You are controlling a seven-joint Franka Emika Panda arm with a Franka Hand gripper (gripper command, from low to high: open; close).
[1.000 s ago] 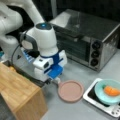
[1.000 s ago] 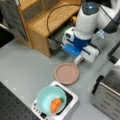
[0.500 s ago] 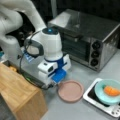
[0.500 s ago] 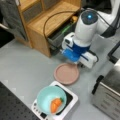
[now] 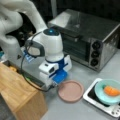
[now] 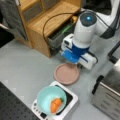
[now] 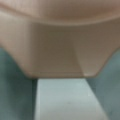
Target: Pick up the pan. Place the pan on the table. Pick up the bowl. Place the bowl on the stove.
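The shallow round pinkish-brown pan lies flat on the smooth grey table near the middle of both front views. The round light teal bowl, with an orange piece of food in it, sits on the small white stove with the black top, just beside the pan.

The gripper is down at the pan's edge, under the white and blue wrist; whether its jaws are spread or pinching the handle cannot be told. The wrist view fills with the pan's wall and a pale flat stub below it.

A light wooden shelf unit stands close behind the arm, and a big steel toaster oven closes in the frame's right side. Open table lies at lower left in a front view.
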